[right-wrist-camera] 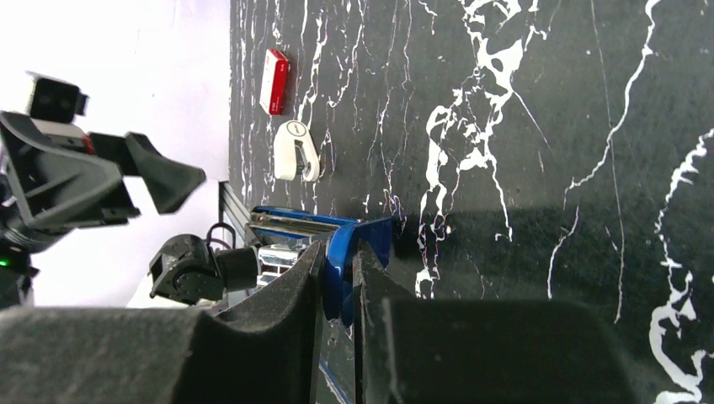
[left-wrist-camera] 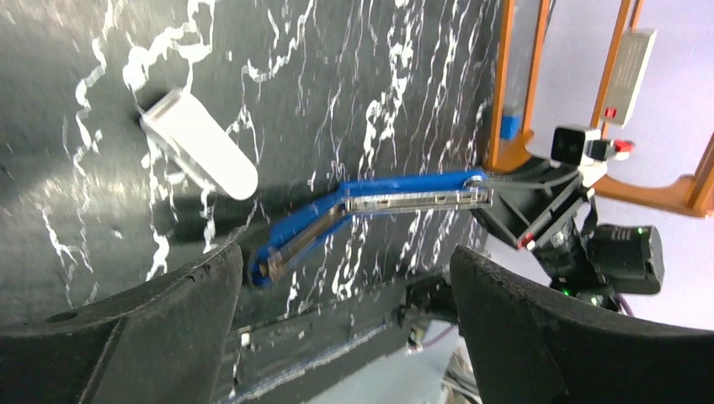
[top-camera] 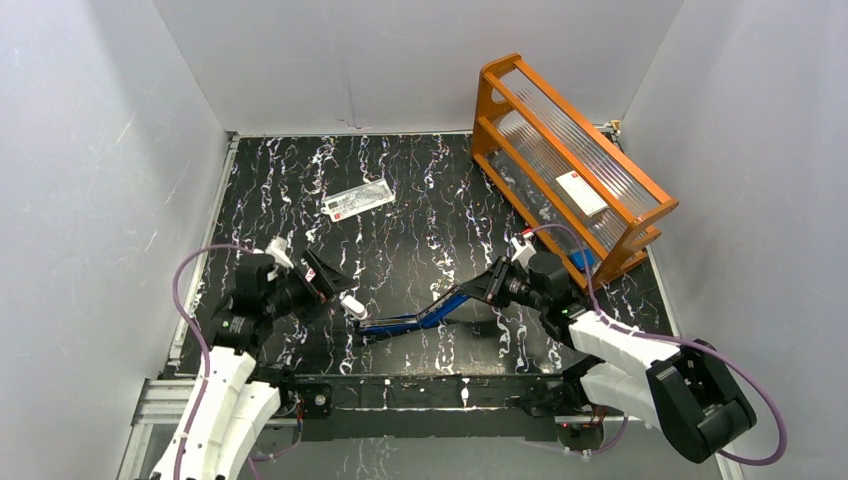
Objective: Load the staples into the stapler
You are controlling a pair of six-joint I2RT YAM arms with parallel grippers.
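Rear end of the bright blue hinged stapler (right-wrist-camera: 370, 236) hidden between the black padded fingers (right-wrist-camera: 278, 328) of the right gripper (right-wrist-camera: 338, 263). Small white-silver oblong gadget (left-wrist-camera: 198, 156) blurred in the left wrist view. Fingers (left-wrist-camera: 126, 337) of the left gripper (left-wrist-camera: 345, 265) cut off by that view's lower edge. Print on the flat clear packet (top-camera: 358, 199) too small to read. Small blue object (top-camera: 584, 258) half hidden behind the orange wooden rack (top-camera: 497, 75).

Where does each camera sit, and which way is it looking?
Top external: above and behind, looking down on the table; left arm and right arm show.
Left wrist: on the left arm, facing the right arm; left gripper open in front.
Right wrist: faces the left arm; right gripper clamps the stapler.
All share the stapler.
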